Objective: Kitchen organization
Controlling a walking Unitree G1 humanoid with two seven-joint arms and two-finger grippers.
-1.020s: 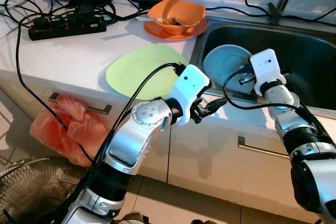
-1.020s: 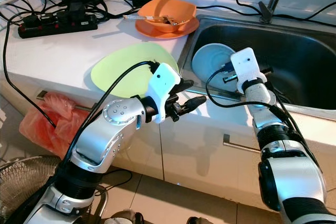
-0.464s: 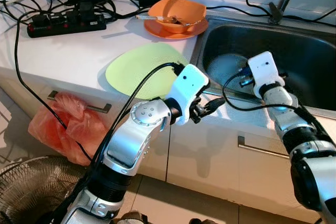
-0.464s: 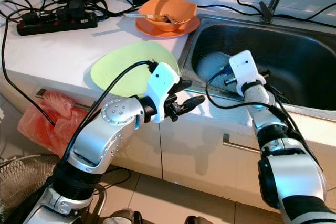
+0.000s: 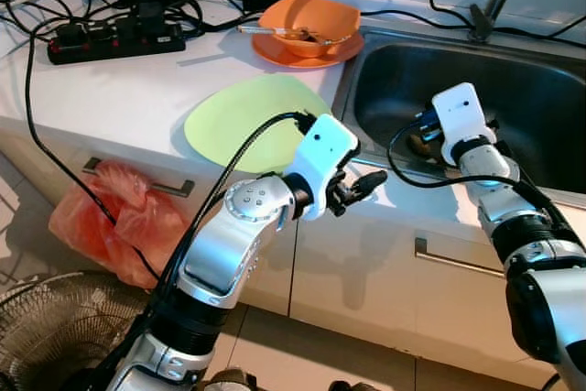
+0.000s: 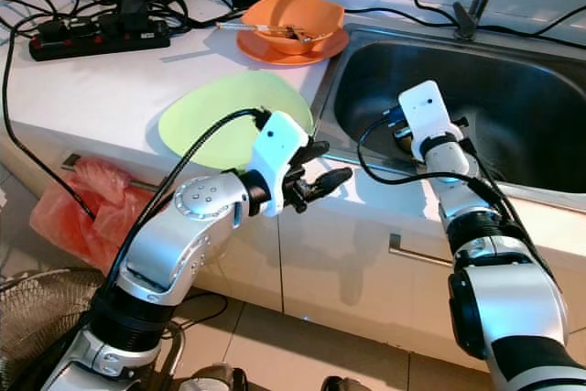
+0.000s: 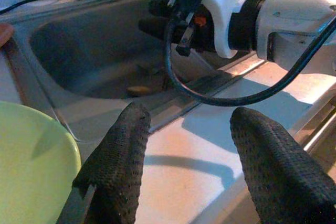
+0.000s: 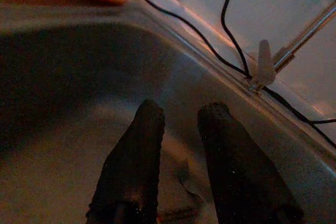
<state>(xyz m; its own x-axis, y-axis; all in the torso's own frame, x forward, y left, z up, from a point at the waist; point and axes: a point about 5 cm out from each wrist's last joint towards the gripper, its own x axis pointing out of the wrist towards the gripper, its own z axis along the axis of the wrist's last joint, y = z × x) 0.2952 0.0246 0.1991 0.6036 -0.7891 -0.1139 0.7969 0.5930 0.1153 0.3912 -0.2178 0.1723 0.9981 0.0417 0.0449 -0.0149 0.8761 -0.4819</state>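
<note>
Where the white counter [image 5: 137, 89] met a steel sink [image 5: 540, 89] set into it, pale cabinet doors with bar handles ran below, and a tiled floor showed under them. A green plate [image 5: 243, 116] lay flat on the counter just beside the sink's rim, and farther back an orange bowl [image 5: 307, 20] sat on an orange plate with a utensil across it. A black power strip [image 5: 114, 38] and a tangle of cables crowded the counter's far corner, a red plastic bag [image 5: 105, 212] hung by the cabinet front, and a fan's wire grille [image 5: 55, 336] stood on the floor. The left gripper [image 5: 362, 190] hovered over the counter's front edge beside the green plate, its fingers [image 7: 118, 166] spread apart and holding nothing. The right gripper [image 8: 178, 166] reached out over the sink basin, its fingers slightly parted around nothing, with some small scraps on the bottom.
</note>
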